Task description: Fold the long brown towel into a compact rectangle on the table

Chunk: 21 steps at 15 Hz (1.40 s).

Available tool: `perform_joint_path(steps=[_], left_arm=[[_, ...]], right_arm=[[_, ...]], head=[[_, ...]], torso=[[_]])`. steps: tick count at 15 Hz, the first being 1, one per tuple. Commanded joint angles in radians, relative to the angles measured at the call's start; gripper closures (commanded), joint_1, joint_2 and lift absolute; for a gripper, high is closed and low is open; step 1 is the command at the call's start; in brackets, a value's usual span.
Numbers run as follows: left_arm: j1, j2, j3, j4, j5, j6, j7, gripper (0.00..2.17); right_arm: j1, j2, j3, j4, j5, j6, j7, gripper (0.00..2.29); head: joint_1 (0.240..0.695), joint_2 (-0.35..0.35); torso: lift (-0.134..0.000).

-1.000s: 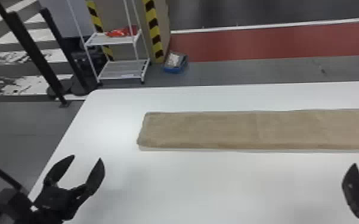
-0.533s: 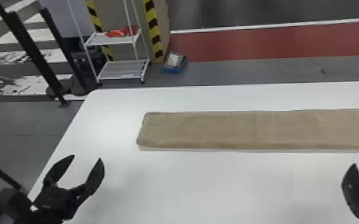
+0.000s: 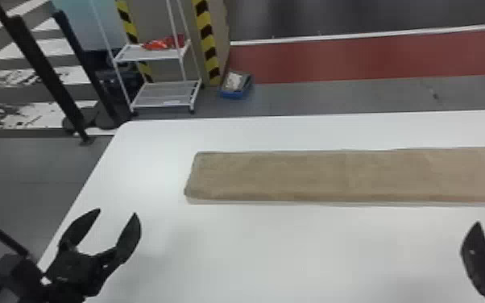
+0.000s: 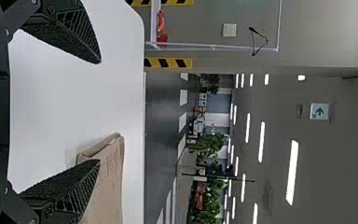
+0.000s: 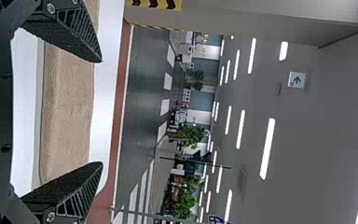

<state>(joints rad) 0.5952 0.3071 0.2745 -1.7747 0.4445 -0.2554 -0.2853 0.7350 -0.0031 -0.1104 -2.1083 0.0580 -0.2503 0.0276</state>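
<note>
**Brown towel (image 3: 346, 175) is lying flat on the desk (image 3: 294, 250)**

A green and white sign (image 4: 320, 111) is showing an arrow in the left wrist view; the towel is lying ahead and to the right of the left hand (image 3: 117, 211), and ahead of the right hand (image 3: 479, 254), apart from both; each hand is holding its fingers apart; the head view's edge is cutting off the towel's right end and part of the right hand.
</note>
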Motion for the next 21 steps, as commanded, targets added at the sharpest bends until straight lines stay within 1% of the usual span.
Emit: perform_joint_path(steps=[1,4,6,8,9,12,13,15,17,18,20,21], left_arm=[[0.002,0.001,0.0,-0.011,0.0,0.0,0.0,0.13],[-0.011,0.006,-0.009,-0.026,-0.001,0.015,0.015,0.13],[-0.051,0.006,-0.015,-0.051,-0.001,0.12,0.017,0.12],[-0.104,0.006,-0.014,-0.091,-0.004,0.273,-0.002,0.12],[-0.13,0.006,-0.012,-0.114,-0.006,0.347,-0.003,0.12],[-0.238,0.0,-0.015,-0.166,-0.007,0.657,-0.005,0.13],[-0.278,-0.002,-0.021,-0.167,-0.004,0.758,-0.008,0.14],[-0.356,-0.005,-0.057,-0.166,-0.013,0.896,-0.011,0.14],[-0.442,-0.006,-0.11,-0.138,-0.067,0.939,-0.005,0.14],[-0.489,-0.011,-0.13,-0.101,-0.09,0.976,-0.005,0.14],[-0.571,-0.011,-0.164,-0.028,-0.124,1.025,-0.005,0.14],[-0.595,-0.019,-0.167,-0.009,-0.139,1.086,-0.008,0.15]], right_arm=[[0.0,0.004,0.0,0.001,0.0,-0.002,0.0,0.1],[-0.003,0.004,0.002,0.004,0.0,-0.002,0.0,0.1],[-0.003,0.004,0.005,-0.002,0.002,-0.002,0.0,0.1],[-0.002,0.004,0.003,-0.002,0.003,-0.002,0.0,0.1],[-0.002,0.004,0.003,-0.002,0.003,0.001,0.0,0.1],[0.0,0.004,0.002,0.002,0.005,0.001,0.0,0.1],[0.001,0.004,0.002,0.005,0.005,0.001,0.0,0.1],[0.003,0.004,0.0,0.008,0.005,0.001,0.0,0.1],[0.011,0.004,-0.002,0.007,0.005,-0.002,-0.002,0.1],[0.017,0.004,-0.003,0.002,0.005,-0.002,-0.002,0.1],[0.029,0.004,-0.008,-0.004,0.005,-0.005,-0.008,0.1],[0.035,0.004,-0.011,-0.006,0.005,-0.011,-0.012,0.1]], head=[[0.695,0.18],[0.695,0.176],[0.695,0.173],[0.695,0.164],[0.695,0.149],[0.695,0.124],[0.695,0.107],[0.695,0.087],[0.695,0.064],[0.695,0.051],[0.695,0.023],[0.695,0.018]], torso=[[-0.123],[-0.123],[-0.123],[-0.123],[-0.123],[-0.123],[-0.123],[-0.123],[-0.123],[-0.123],[-0.123],[-0.123]])
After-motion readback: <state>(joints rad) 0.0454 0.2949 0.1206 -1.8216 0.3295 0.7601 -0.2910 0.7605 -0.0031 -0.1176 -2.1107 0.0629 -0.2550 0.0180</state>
